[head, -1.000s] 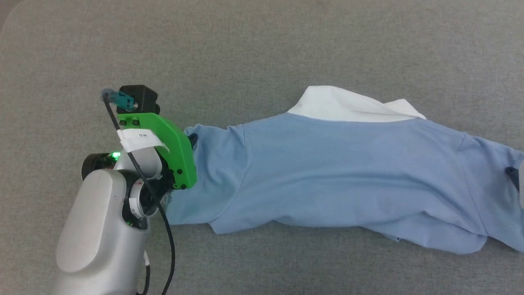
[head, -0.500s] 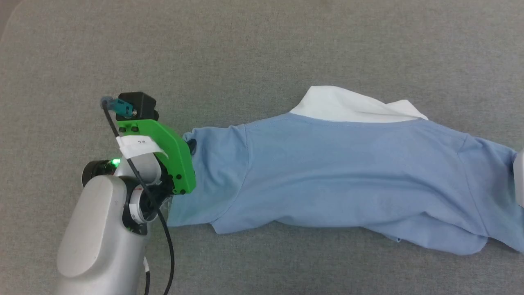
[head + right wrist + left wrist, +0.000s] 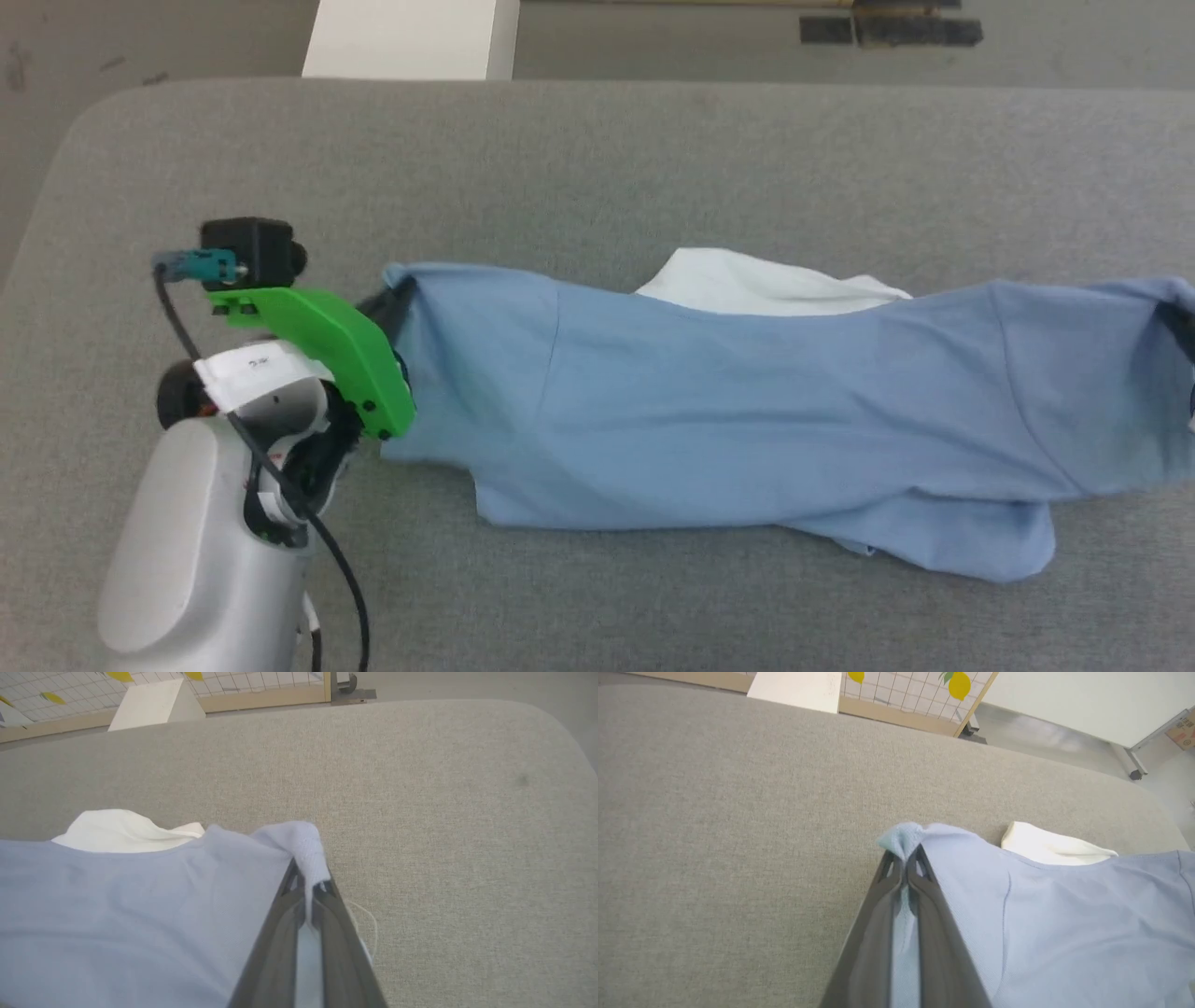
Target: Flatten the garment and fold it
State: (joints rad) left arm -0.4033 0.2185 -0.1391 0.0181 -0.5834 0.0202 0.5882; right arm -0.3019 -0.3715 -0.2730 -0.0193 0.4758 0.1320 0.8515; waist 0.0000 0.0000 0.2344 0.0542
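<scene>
Since a second ago, both ends of the large light-blue knit garment [image 3: 747,411] rise off the grey fabric table [image 3: 597,159], stretched between my left gripper [image 3: 904,857] and right gripper [image 3: 309,884], each clenched on a small pinch. Pulling harder may slip one pinch. Its bunched white lining [image 3: 747,280] hinders flattening.

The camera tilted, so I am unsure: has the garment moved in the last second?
Yes. On the garment, the blue upper edge went toward the far edge of the table, covering more of the white part.
</scene>
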